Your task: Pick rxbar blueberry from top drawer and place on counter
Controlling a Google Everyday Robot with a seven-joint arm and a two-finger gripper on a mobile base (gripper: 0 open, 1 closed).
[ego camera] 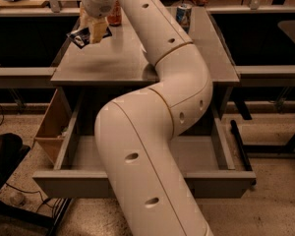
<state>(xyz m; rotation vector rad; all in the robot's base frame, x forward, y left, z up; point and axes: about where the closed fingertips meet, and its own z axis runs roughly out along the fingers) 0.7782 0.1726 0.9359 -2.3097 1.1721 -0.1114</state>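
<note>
My gripper (91, 29) is above the left part of the grey counter (123, 58), reaching down from the big white arm. It is opening to release the rxbar blueberry (82, 36), a dark glossy wrapper with a white patch that sticks out to the left of the fingers. The bar hangs above the counter, with its shadow below it. The top drawer (142, 183) stands pulled open at the bottom of the view, its grey floor largely hidden behind the arm.
A blue-and-white can (183, 14) stands at the counter's back right. A reddish can (115, 14) stands at the back, just right of the gripper. A tan wooden drawer (51, 127) hangs open at the left. Dark shelving flanks the counter.
</note>
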